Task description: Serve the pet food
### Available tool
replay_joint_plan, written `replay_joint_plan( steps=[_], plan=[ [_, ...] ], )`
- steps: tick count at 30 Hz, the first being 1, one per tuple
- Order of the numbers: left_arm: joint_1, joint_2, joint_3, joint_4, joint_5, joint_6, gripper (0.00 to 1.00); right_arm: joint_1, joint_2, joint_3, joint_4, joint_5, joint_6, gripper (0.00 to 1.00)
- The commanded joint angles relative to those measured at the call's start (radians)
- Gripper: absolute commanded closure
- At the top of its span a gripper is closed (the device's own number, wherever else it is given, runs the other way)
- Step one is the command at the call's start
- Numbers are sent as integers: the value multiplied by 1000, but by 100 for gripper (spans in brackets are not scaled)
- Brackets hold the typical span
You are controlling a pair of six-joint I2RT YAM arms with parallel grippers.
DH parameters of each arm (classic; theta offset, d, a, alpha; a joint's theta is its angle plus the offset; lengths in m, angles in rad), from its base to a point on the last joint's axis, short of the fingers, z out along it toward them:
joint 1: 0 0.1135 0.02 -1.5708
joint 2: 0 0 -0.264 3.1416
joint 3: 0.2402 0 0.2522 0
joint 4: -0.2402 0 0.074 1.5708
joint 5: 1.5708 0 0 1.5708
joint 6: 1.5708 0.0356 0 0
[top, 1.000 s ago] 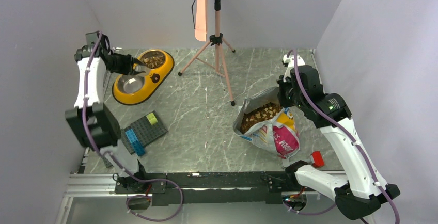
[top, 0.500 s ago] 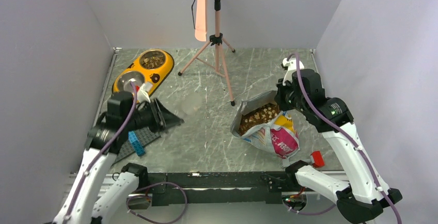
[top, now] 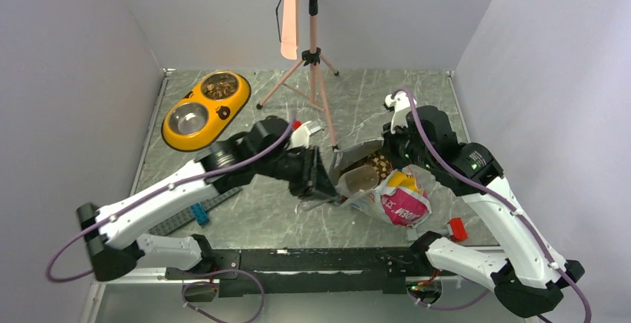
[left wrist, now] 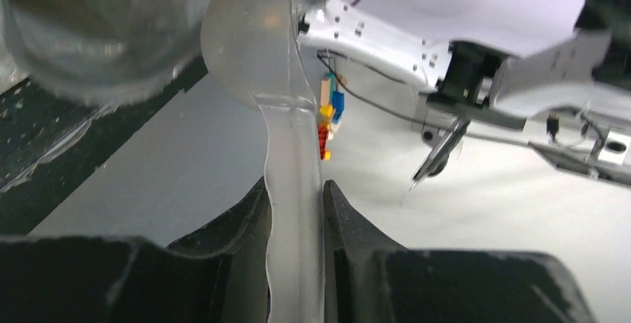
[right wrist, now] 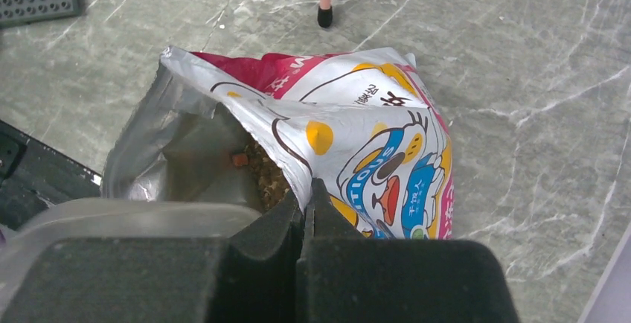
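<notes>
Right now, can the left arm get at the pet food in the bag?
Probably yes: the right tool pinches the bag, holding its mouth open, and the scoop in the left tool sits at that mouth, near the pet food.

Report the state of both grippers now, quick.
Left gripper: closed on the handle of the clear scoop.
Right gripper: closed on the open edge of the food bag.

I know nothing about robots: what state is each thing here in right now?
left gripper: clamped on the scoop handle.
right gripper: shut on the bag rim.
bag: held open, kibble inside.
scoop: at the bag's mouth.
far bowl: holds kibble.
near bowl: empty.
tripod: upright.
</notes>
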Motion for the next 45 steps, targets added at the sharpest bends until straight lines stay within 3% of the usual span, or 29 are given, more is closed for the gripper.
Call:
replay_joint_plan(
  steps=[1,6,10,12,14,16,21,25,30,33,35,41,45],
  plan=[
    [-22,91,105,36,-51,-105,100,39,-52,53,276,-81,-37,100],
    [6,97,32,22,-73,-255,100,47,-92,59,220,-132,-103,100],
    [-5,75,-179,160,19,-565,100,48,-113,24,222,-148,-123,100],
    [-33,49,-260,269,-6,-734,100,48,-119,-4,242,-136,-126,100],
    [-46,49,-229,176,-67,-801,100,48,-118,-18,263,-128,-123,100],
    [-45,84,-150,35,-126,-796,100,50,-116,-27,286,-128,-114,100],
    [-45,327,10,148,-106,-721,100,53,-110,-33,322,-142,-62,100],
    [-45,514,170,21,-111,-607,100,54,-123,-38,351,-164,9,100],
    [-36,610,215,-37,-201,-534,100,53,-154,-61,340,-123,44,100],
    [-21,605,118,70,-209,-516,100,54,-163,-46,317,-116,67,100],
    [-31,574,93,50,-229,-497,100,54,-166,-33,299,-117,80,100],
    [-64,417,89,-108,-470,-192,100,53,-187,-37,275,-87,90,100],
    [-102,242,-28,-50,-559,-132,100,54,-185,-47,267,-88,85,100]
  ],
)
